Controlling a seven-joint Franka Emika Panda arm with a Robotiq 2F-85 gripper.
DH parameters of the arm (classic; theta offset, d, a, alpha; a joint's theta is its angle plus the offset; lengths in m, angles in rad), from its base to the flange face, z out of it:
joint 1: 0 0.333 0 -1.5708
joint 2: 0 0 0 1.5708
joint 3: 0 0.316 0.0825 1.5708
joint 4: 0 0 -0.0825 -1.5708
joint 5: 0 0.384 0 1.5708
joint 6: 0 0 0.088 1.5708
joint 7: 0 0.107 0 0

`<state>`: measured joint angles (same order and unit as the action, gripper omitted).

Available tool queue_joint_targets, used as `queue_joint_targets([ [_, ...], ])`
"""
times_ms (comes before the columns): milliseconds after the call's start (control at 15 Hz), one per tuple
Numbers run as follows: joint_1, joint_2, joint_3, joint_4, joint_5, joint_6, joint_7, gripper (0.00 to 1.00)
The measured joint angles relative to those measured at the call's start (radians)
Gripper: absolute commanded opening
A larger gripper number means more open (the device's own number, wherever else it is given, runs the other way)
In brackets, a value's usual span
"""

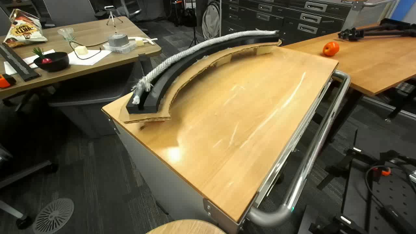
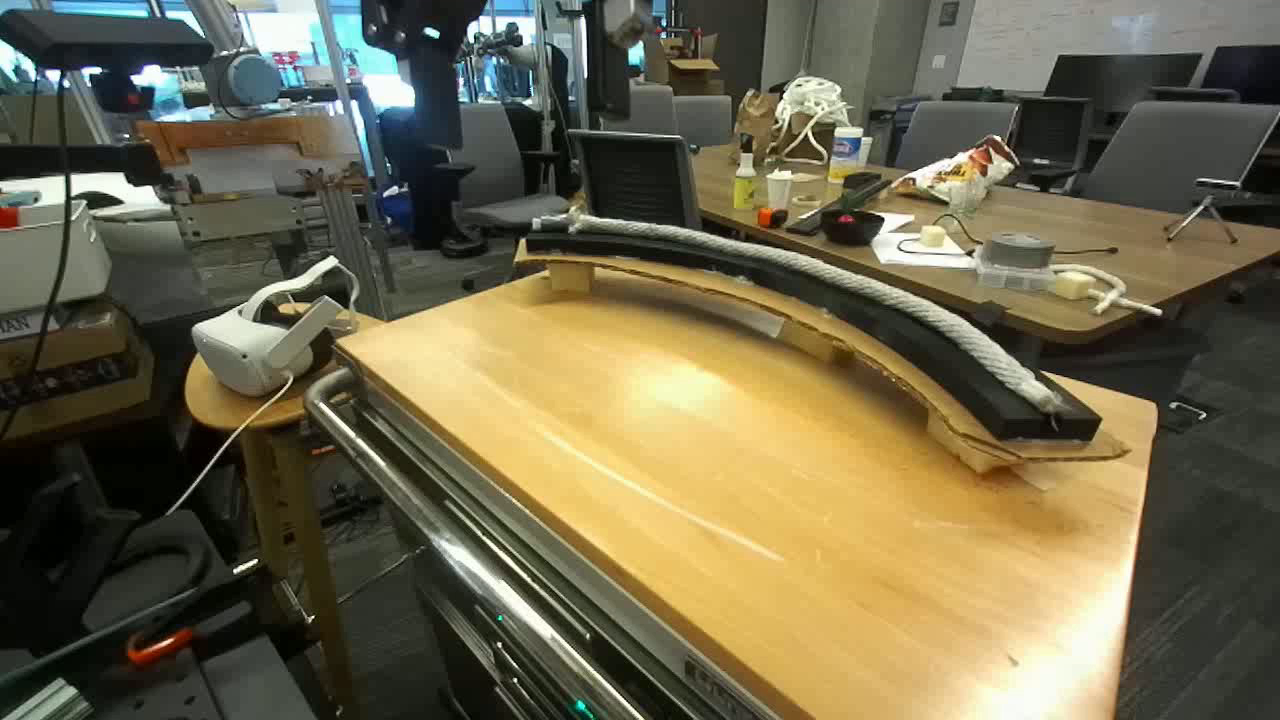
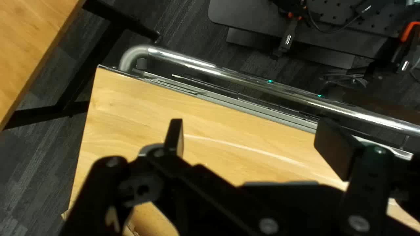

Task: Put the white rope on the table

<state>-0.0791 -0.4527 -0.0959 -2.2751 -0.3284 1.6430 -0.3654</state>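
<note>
White rope [image 1: 195, 48], and what a curve! In an exterior view, frays into tufts by the near end, then sweeps away in one long arc to the far tip, pale, round, diagonally woven. Lies along a curved black track [image 1: 182, 67], over a rough-edged cardboard strip [image 1: 190, 72], raised above the table [image 1: 234, 113]. Into the wrist view: up close, a gripper [image 3: 251, 136], spread wide, with flat dark pads [image 3: 333, 147] well apart; past those, the table's glossy grain; beyond, a shiny tubular metal rail [image 3: 262, 84].
</note>
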Motion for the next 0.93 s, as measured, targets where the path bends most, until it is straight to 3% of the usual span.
queue_joint_targets([
  [800, 0.000, -0.001, 0.000, 0.010, 0.000, 0.001, 0.000, 1.00],
  [933, 0.014, 0.000, -0.004, 0.007, 0.000, -0.018, -0.072, 1.00],
])
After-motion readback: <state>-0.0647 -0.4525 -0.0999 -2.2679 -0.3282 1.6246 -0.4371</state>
